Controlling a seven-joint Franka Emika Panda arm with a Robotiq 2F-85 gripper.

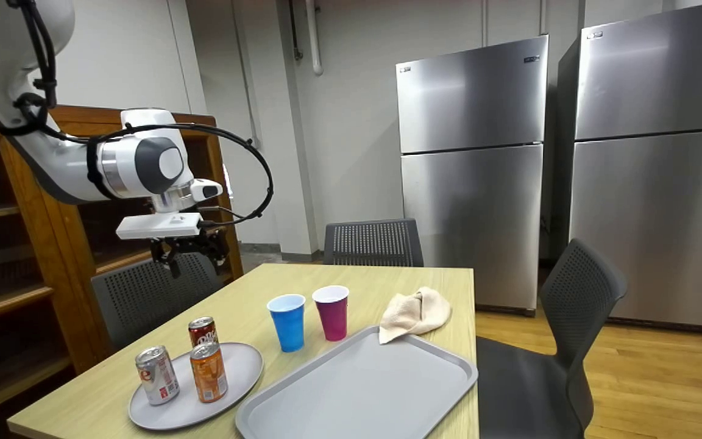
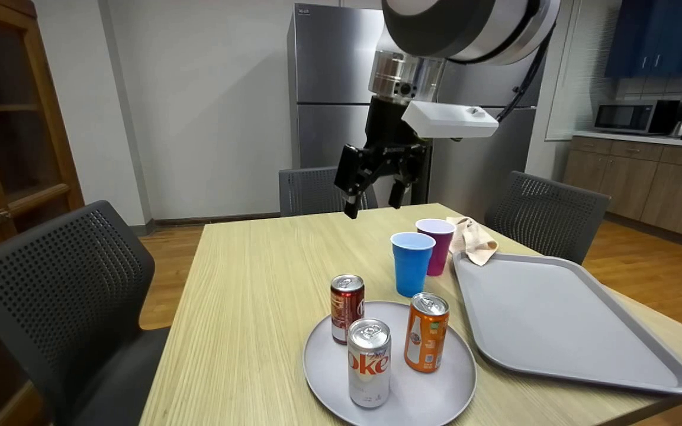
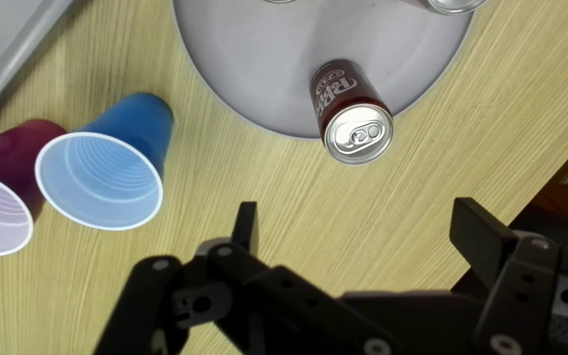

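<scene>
two cups point(image 1: 289, 328) beside tray point(image 1: 366, 384), cloth point(image 1: 417, 312) over its corner

Three cans point(image 1: 209, 373) stand on a plate point(image 1: 245, 366) at our end of a table point(image 1: 351, 277), with a tray point(image 1: 363, 384) to the right. Behind the plate, two cups point(image 1: 290, 326) stand just apart; to their right, a cloth point(image 1: 421, 312) laps over the tray's far corner. Chairs point(image 1: 375, 244) stand left, right and behind, with refrigerators point(image 1: 473, 225) farther back.

You're in a kitchen or break room: steel refrigerators point(image 1: 473, 183) (two of them), a microwave point(image 2: 631, 116) and base cabinets point(image 2: 643, 186) show it.
</scene>
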